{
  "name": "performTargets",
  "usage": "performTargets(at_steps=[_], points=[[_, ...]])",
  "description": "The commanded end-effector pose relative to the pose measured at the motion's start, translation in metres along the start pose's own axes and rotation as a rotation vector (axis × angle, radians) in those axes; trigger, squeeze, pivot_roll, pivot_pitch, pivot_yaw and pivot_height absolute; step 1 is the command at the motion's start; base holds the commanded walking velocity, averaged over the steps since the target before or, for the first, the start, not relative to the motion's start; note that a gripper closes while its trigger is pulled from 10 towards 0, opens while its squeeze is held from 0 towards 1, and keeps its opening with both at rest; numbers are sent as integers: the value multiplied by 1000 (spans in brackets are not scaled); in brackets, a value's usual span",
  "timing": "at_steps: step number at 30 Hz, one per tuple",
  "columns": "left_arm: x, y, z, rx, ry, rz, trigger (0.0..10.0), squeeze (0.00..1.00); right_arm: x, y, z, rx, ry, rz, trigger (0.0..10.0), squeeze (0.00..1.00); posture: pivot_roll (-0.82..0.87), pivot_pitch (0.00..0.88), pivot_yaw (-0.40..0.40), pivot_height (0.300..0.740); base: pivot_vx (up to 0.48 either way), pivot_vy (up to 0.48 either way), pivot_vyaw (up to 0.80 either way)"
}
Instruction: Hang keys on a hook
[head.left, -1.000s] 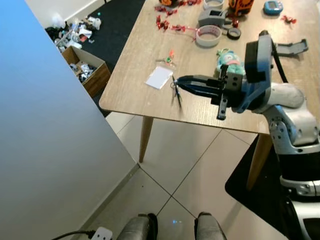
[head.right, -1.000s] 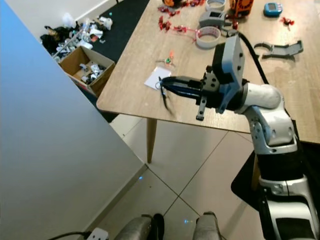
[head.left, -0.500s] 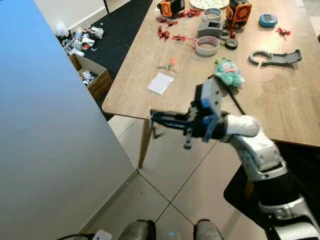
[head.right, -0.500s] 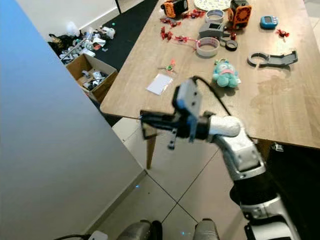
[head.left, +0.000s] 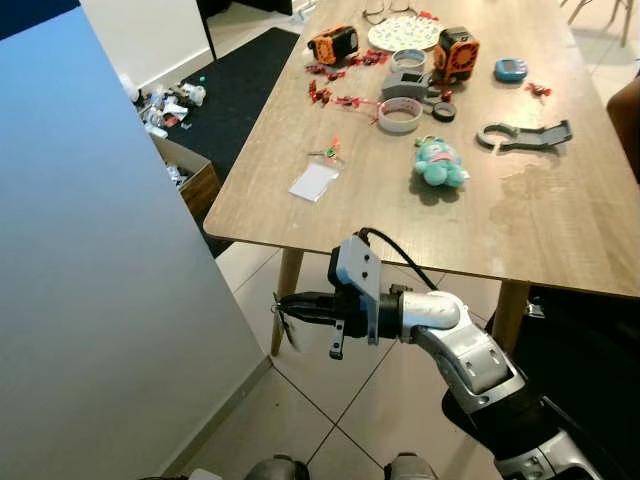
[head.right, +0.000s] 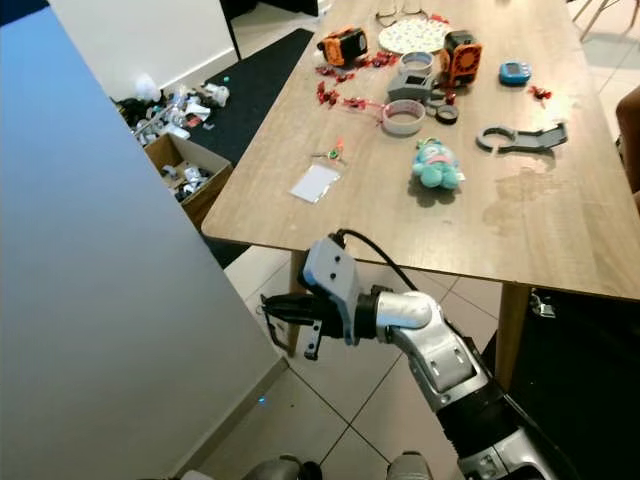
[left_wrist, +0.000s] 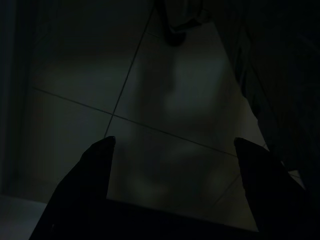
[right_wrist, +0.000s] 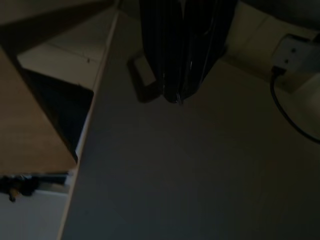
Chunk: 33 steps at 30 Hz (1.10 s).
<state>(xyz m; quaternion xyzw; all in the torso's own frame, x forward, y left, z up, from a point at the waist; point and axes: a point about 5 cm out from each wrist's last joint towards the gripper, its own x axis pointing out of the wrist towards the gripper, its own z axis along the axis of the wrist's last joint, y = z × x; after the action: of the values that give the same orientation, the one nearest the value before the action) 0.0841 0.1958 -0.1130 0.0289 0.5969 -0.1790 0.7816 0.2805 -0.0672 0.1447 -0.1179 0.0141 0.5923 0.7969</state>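
- Setting: a room with a pale tiled floor (head.left: 330, 395), a grey wall panel (head.left: 90, 300) on the robot's left and a long wooden table (head.left: 520, 215) ahead.
- Landmark: the near corner leg (head.left: 283, 300) of the table; places below are given relative to the table.
- Right gripper (head.left: 283, 307): stretched out level in front of the table's near edge, slightly above table-top height, just in front of the corner leg, pointing toward the wall panel.
- Jaw state, right: the two black fingers are pressed together on the keys (head.left: 287, 325) — a small dark bunch hanging from the fingertips, above the floor and near the wall panel.
- Right wrist view: the closed fingers (right_wrist: 180, 50) point at a flat grey surface; a wall socket with a black cable (right_wrist: 295, 55) is visible beside them.
- Left gripper (left_wrist: 172, 145): hangs over the dim tiles, its fingers spread well apart and holding nothing.
- On the table: a white card (head.left: 314, 182) near the left edge, a teal plush toy (head.left: 437, 163) near the middle, a roll of tape (head.left: 400, 115) beyond it, an orange device (head.left: 455, 55) at the far end and a grey bracket (head.left: 520, 132) to the right.
- Left of the table — a cardboard box (head.right: 185, 170) with clutter stands on a dark rug (head.left: 235, 80).
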Motion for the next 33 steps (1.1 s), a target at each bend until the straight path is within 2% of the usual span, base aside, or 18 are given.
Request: performTargets(at_steps=[1, 7, 18, 33], points=[[0, 1, 10, 3, -43, 4, 10000, 0, 5, 9, -12, 42, 8, 15, 10000, 0, -107, 96, 109, 740, 0, 0, 544], [0, 3, 10, 13, -41, 6, 10000, 0, 5, 10, -20, 67, 21, 2, 10000, 0, -102, 92, 109, 740, 0, 0, 639], [1, 3, 18, 22, -47, 14, 10000, 0, -1, 3, -16, 48, 3, -5, 10000, 0, -106, 87, 114, 740, 0, 0, 726], [2, 1, 18, 32, -38, 17, 10000, 0, -2, 1, -12, 29, -7, 6, 10000, 0, -107, 93, 121, 740, 0, 0, 725]])
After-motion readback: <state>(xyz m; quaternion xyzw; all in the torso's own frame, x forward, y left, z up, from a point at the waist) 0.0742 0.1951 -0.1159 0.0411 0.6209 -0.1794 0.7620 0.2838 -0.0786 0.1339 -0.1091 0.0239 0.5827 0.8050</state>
